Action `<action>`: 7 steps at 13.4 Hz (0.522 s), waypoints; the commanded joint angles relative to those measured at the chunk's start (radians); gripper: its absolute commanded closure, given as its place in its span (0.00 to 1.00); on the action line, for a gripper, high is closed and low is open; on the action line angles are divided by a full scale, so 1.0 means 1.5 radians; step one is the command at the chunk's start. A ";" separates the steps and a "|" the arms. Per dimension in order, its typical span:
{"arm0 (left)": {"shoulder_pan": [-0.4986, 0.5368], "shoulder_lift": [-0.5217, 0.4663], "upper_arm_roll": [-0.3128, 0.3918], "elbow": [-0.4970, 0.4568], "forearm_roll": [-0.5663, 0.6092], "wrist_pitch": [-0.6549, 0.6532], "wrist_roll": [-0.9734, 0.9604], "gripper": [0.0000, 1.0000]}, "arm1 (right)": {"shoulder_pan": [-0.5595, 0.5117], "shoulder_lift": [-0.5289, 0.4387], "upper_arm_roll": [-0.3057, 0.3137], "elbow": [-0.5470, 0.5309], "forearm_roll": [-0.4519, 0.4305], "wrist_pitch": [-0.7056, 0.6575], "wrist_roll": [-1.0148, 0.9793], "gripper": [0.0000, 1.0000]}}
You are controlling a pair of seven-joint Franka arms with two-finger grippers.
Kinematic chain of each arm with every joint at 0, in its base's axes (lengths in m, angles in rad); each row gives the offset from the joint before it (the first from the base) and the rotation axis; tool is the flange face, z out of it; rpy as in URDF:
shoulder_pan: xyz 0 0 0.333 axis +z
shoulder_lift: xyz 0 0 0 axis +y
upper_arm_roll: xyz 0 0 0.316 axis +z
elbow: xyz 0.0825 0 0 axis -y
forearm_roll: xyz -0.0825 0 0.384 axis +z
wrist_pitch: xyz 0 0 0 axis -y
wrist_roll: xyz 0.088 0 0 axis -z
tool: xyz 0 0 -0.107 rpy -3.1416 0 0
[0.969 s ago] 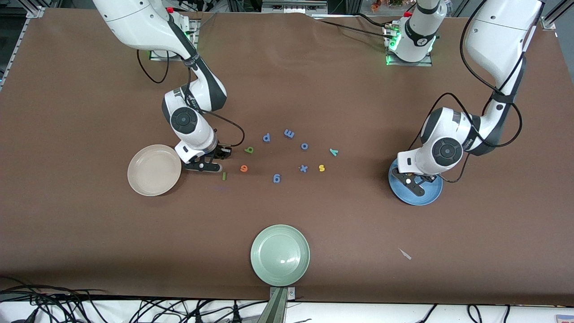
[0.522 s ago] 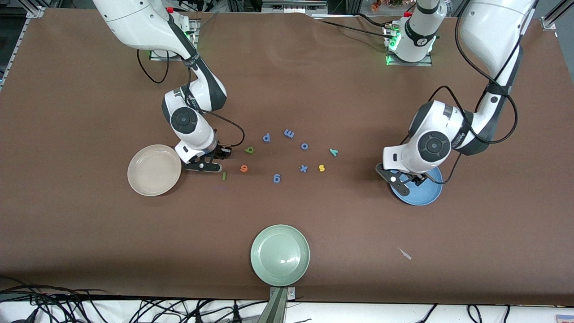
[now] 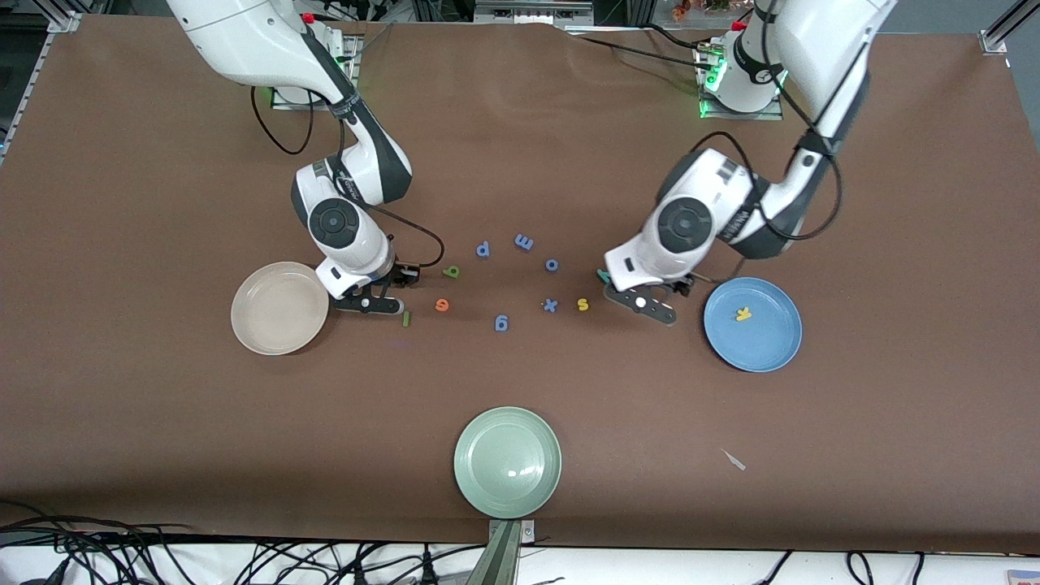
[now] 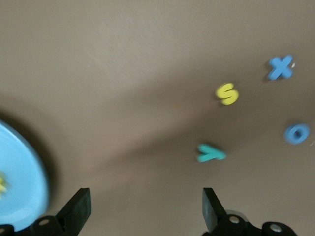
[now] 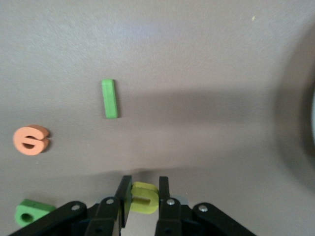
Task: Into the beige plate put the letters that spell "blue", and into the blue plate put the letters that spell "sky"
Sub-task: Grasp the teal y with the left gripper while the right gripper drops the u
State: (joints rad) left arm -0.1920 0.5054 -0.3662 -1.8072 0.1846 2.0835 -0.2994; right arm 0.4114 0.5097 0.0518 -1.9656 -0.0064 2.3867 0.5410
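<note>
My right gripper (image 5: 143,194) is shut on the yellow u (image 5: 144,197), low over the table between the beige plate (image 3: 279,308) and the dark green l (image 3: 405,318). The orange e (image 3: 442,305) and olive-green b (image 3: 452,271) lie close by. My left gripper (image 4: 145,209) is open and holds nothing, over bare table between the yellow s (image 3: 582,305) and the blue plate (image 3: 764,341). The yellow k (image 3: 743,314) lies in that plate. The teal y (image 4: 210,153) lies beside the s, largely hidden by the left hand in the front view.
Blue letters p (image 3: 483,249), m (image 3: 524,241), o (image 3: 552,264), x (image 3: 550,305) and g (image 3: 501,322) lie scattered mid-table. A pale green plate (image 3: 507,461) sits at the edge nearest the front camera. A small pale scrap (image 3: 734,460) lies near it.
My left gripper opened over the blue plate, left the k there, and swung toward the s and y. My right gripper has stayed put with the u.
</note>
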 commanded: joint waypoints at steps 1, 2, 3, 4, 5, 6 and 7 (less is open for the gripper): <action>-0.022 -0.004 0.005 -0.039 -0.009 0.031 -0.156 0.00 | -0.005 -0.013 -0.002 0.036 0.002 -0.065 -0.015 0.81; -0.028 -0.009 -0.001 -0.067 -0.009 0.070 -0.203 0.00 | -0.014 -0.013 -0.002 0.049 0.002 -0.084 -0.026 0.81; -0.031 -0.010 -0.009 -0.088 -0.008 0.108 -0.281 0.00 | -0.025 -0.013 -0.002 0.063 0.002 -0.103 -0.044 0.81; -0.035 -0.009 -0.010 -0.105 -0.004 0.131 -0.344 0.00 | -0.035 -0.013 -0.001 0.076 0.002 -0.122 -0.066 0.81; -0.038 -0.007 -0.010 -0.113 -0.003 0.148 -0.381 0.00 | -0.046 -0.013 -0.002 0.086 0.002 -0.137 -0.087 0.81; -0.034 -0.003 -0.011 -0.119 -0.005 0.159 -0.396 0.00 | -0.056 -0.013 -0.002 0.092 0.002 -0.147 -0.110 0.81; -0.039 0.008 -0.010 -0.124 -0.007 0.179 -0.404 0.00 | -0.068 -0.012 -0.002 0.096 0.001 -0.152 -0.136 0.81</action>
State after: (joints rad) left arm -0.2472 0.5129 -0.3820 -1.9684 0.1845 2.3037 -0.8515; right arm 0.3427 0.4974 0.0425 -1.8410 -0.0064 2.1969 0.4080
